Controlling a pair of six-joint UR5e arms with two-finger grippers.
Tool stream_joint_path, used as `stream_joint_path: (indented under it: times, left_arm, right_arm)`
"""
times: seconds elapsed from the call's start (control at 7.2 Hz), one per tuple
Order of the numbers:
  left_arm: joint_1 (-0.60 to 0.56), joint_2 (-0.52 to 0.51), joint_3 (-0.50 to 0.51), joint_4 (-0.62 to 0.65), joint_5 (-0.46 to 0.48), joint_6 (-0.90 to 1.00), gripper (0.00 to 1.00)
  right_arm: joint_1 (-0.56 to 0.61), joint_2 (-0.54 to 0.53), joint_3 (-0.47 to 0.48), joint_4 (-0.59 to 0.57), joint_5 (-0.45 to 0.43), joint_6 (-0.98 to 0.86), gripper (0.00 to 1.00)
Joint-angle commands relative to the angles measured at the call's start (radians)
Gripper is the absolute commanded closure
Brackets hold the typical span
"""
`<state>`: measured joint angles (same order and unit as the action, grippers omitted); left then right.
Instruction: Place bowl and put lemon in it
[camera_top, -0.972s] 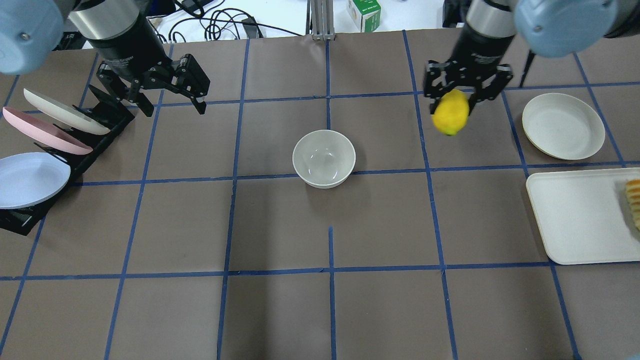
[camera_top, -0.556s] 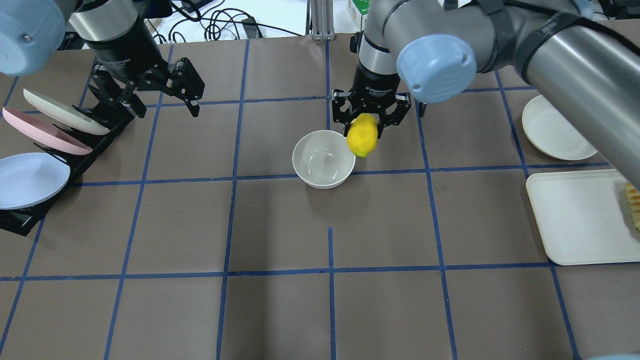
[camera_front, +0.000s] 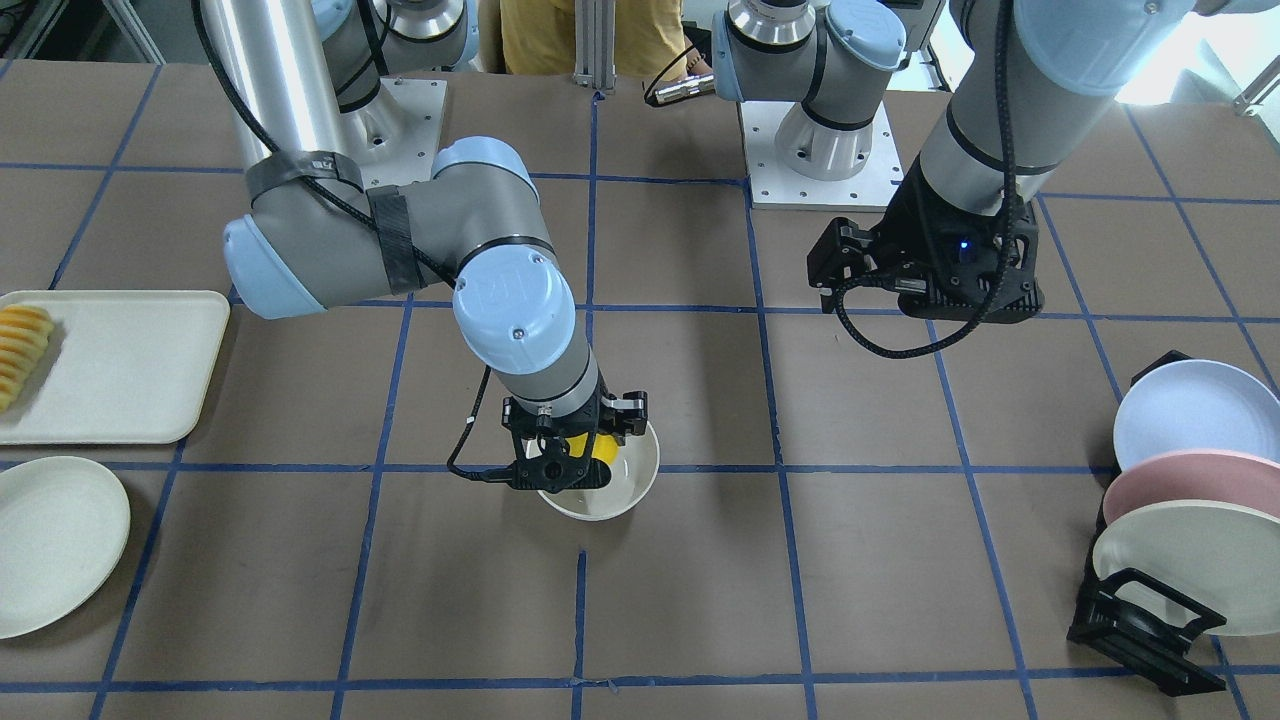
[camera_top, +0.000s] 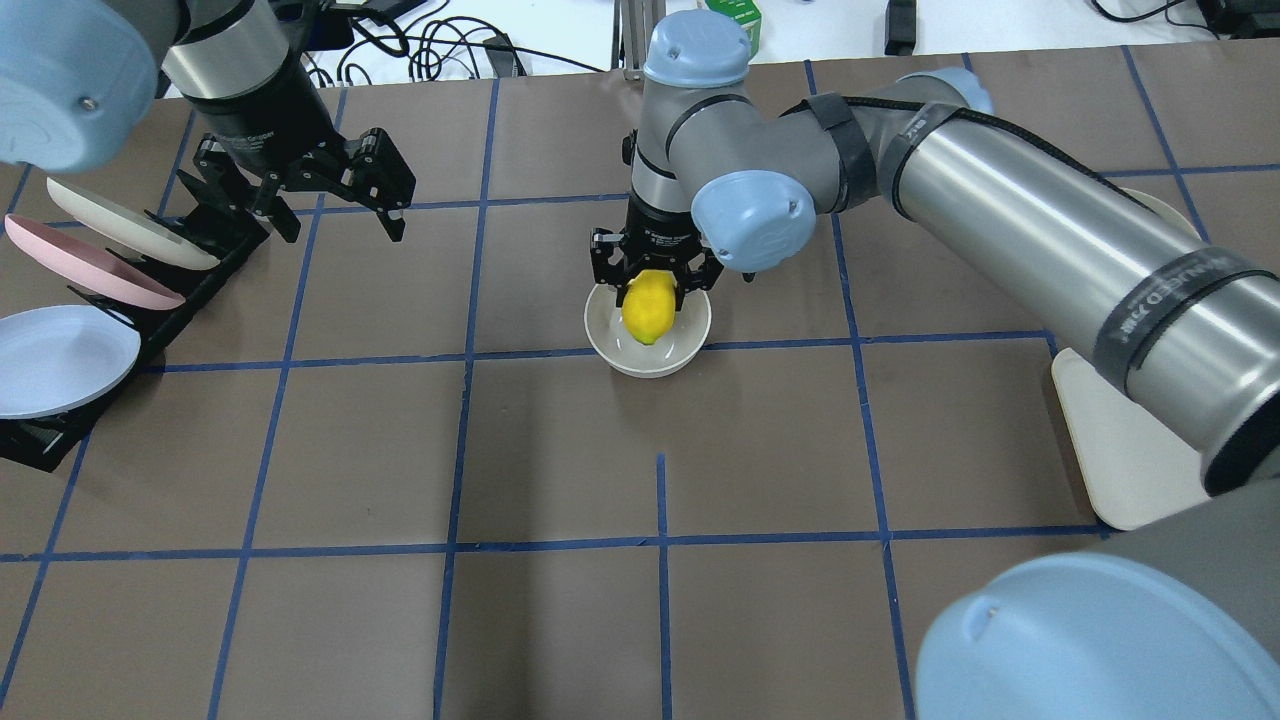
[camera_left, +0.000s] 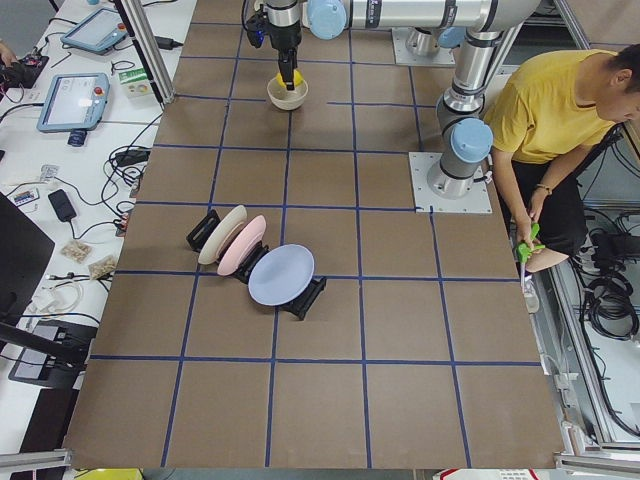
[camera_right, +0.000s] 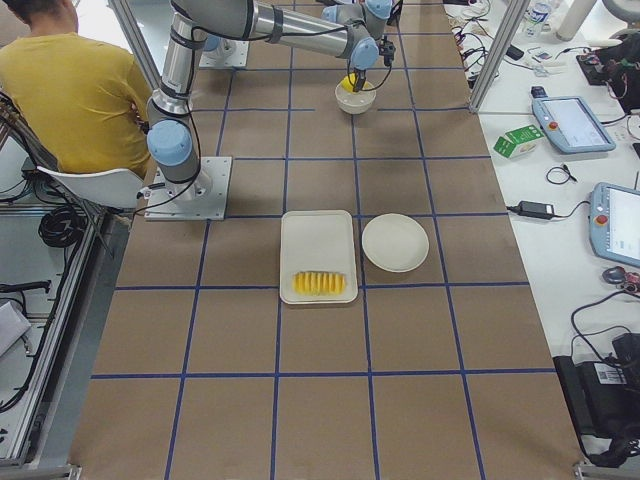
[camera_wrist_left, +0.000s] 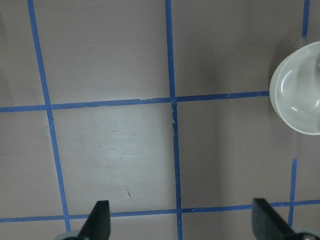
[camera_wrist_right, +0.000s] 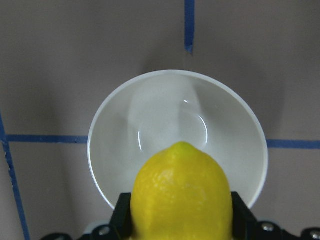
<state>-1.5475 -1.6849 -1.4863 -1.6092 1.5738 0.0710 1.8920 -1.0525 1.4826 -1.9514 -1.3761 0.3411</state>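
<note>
My right pincer (camera_top: 650, 288) grips the lemon (camera_top: 648, 312) between its two fingers, just over the open bowl (camera_top: 625, 358). The bowl stands upright near the middle of the counter (camera_top: 560, 450). My left pincer (camera_top: 340, 215) hangs with jaws spread wide, beside the plate rack (camera_top: 215, 250).

Nothing legible — right arm (camera_top: 1150, 310) lettering too blurred.

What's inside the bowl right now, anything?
Nothing rests in the bowl: the floor and walls that show are bare. The lemon hangs over it, clamped in the right gripper. In the right wrist view the lemon hides the bowl's near side.
</note>
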Motion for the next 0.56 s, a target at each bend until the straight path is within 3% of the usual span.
stream_joint_path:
  times: [0.0, 0.14, 0.28, 0.42]
  left_arm:
    - [0.000, 0.002, -0.002, 0.003, -0.006, 0.000, 0.00]
    - [0.000, 0.001, -0.003, 0.003, -0.008, -0.003, 0.00]
    - [0.000, 0.001, -0.009, 0.003, -0.006, -0.002, 0.00]
    - [0.000, 0.002, -0.012, 0.003, -0.006, -0.008, 0.00]
  right_arm:
    - [0.004, 0.028, 0.028, -0.029, 0.000, 0.012, 1.00]
    - [0.004, 0.038, 0.051, -0.103, 0.000, 0.015, 1.00]
    - [0.004, 0.045, 0.073, -0.154, 0.000, 0.015, 0.89]
    - [0.004, 0.046, 0.077, -0.164, 0.000, 0.010, 0.56]
